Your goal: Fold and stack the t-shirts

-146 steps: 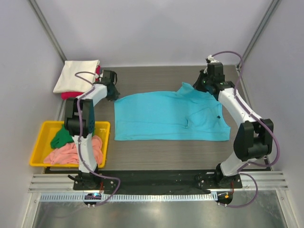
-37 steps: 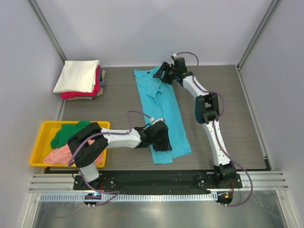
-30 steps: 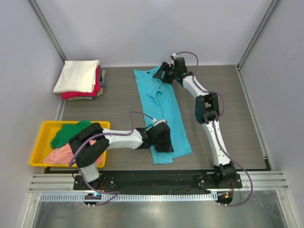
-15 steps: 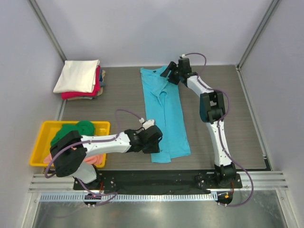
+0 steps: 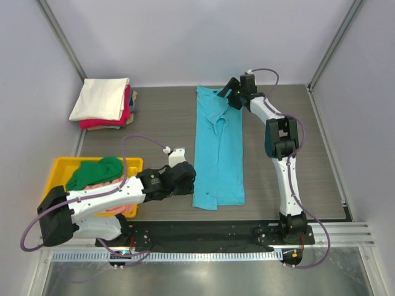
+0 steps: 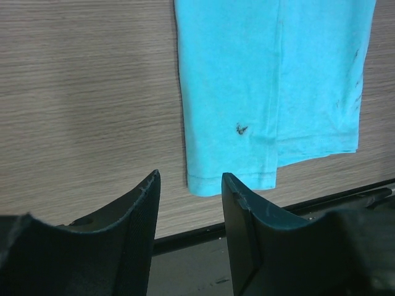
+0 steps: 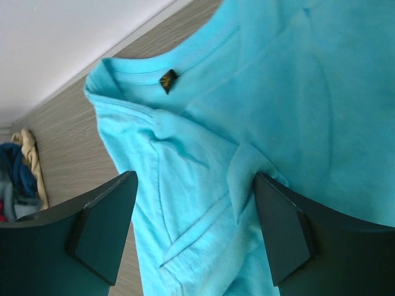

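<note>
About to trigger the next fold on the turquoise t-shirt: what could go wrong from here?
1. The turquoise t-shirt has a stepped near hem; the open left gripper may pinch one layer only, spreading the fold.
2. That hem lies close to the front of the table; a pull nearer might drag it off.
3. Cloth is bunched by the collar under the open right gripper; lifting there may skew the strip.

Turquoise t-shirt [image 5: 219, 154], long flat strip at centre; cream-topped folded stack [image 5: 100, 98] far left.
</note>
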`<state>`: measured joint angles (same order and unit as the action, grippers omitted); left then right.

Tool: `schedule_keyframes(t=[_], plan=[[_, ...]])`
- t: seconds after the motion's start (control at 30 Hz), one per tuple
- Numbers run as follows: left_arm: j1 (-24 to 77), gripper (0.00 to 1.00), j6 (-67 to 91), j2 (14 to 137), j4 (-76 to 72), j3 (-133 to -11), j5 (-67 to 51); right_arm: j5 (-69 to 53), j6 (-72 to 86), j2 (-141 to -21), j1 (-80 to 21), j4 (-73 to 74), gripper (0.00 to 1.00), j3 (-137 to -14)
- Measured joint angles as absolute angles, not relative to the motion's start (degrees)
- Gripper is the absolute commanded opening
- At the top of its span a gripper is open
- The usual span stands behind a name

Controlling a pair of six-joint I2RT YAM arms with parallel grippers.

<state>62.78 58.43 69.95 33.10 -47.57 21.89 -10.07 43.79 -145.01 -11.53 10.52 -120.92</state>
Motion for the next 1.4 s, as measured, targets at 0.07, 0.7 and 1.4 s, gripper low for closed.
schedule_keyframes(t=[0.07,0.7,1.4], plan=[[62.8,0.47,58.0,69.5,33.3,-47.5,22.7,-13.0,42.1,-147.0,-11.5,12.6,0.85,-125.3],[62.8,0.67,57.7,65.0,17.6,-31.7,16.6,1.5,35.1,-71.2,-12.3,21.5,0.89,-51.2],[62.8,0.66,60.4,69.3,3.0,-25.8,9.7,-6.9,54.9,-39.7,-29.1,26.4,0.63,-15.0]])
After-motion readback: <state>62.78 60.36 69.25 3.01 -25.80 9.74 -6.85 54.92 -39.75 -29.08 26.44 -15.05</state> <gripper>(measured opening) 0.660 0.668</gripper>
